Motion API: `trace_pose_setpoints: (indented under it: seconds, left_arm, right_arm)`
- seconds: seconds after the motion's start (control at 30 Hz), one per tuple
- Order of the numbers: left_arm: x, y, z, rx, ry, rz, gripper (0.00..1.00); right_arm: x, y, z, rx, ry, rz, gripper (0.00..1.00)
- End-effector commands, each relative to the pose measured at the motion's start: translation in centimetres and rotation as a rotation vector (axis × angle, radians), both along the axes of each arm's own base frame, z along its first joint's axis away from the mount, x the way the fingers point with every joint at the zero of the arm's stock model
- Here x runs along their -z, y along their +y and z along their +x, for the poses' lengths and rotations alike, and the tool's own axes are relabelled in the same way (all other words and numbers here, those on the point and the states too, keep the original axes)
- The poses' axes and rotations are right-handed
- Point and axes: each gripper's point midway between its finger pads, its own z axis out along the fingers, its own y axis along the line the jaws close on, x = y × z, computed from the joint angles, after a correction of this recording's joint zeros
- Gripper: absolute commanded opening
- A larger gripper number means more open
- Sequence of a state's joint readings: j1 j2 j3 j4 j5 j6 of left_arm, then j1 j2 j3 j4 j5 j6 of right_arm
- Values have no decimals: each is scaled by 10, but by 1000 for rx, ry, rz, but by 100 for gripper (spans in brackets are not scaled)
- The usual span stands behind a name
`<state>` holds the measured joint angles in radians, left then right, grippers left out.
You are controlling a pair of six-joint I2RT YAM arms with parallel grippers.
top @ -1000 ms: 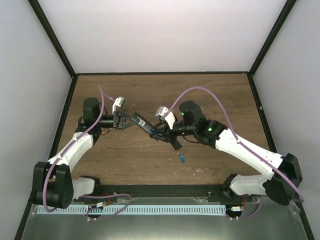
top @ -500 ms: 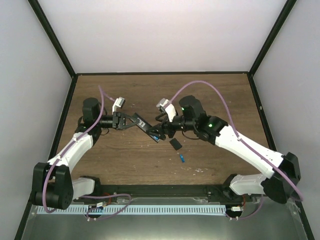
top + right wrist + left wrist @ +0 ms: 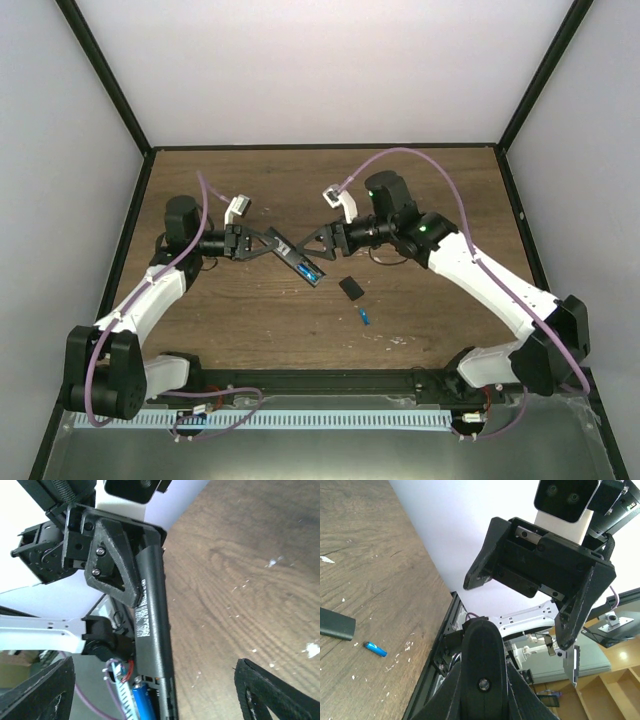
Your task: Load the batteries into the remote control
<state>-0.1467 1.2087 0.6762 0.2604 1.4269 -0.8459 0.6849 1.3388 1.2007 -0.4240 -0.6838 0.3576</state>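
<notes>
My left gripper (image 3: 280, 246) is shut on the remote control (image 3: 296, 261) and holds it above the table, recess side up. One blue battery (image 3: 311, 271) lies in the recess; it also shows in the right wrist view (image 3: 142, 704), beside the remote's body (image 3: 152, 625). My right gripper (image 3: 317, 245) is open and empty, just right of the remote, not touching it. The second blue battery (image 3: 365, 317) lies on the table and also shows in the left wrist view (image 3: 374, 649). In that view the open right gripper (image 3: 516, 614) faces my left gripper.
A small black battery cover (image 3: 350, 288) lies on the table between the remote and the loose battery; it also shows in the left wrist view (image 3: 335, 623). The wooden table (image 3: 420, 190) ends at black frame rails on all sides.
My right gripper has drawn back from the remote's lower end toward the upper right. The blue battery stays in the recess. The left arm and remote barely moved.
</notes>
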Motion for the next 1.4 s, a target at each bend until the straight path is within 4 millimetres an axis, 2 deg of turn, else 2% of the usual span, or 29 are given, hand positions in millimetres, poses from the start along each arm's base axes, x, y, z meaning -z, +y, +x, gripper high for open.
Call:
trace_pose_setpoints:
  seconds: [0.0, 0.13, 0.37, 0.53, 0.73, 0.97, 1.37]
  left_arm:
    - [-9, -1, -7, 31, -50, -14, 0]
    - [-10, -1, -7, 34, -52, -15, 0]
    - [-10, -1, -7, 34, -49, -14, 0]
    - [-8, -2, -5, 34, -44, -12, 0]
    - [-8, -2, -4, 32, -41, -9, 0]
    - [-6, -2, -4, 32, -36, -3, 0]
    - [-4, -2, -4, 27, -40, 5, 0]
  right_arm:
    - [-7, 8, -16, -90, 147, 42, 78]
    - [8, 10, -18, -105, 208, 16, 78]
    - [6, 15, -23, -156, 233, 45, 75]
    - [9, 17, -29, -201, 272, 55, 65]
    - [17, 17, -33, -225, 301, 40, 60]
    - [18, 18, -34, -237, 310, 42, 49]
    - [20, 20, -32, -230, 320, 39, 37]
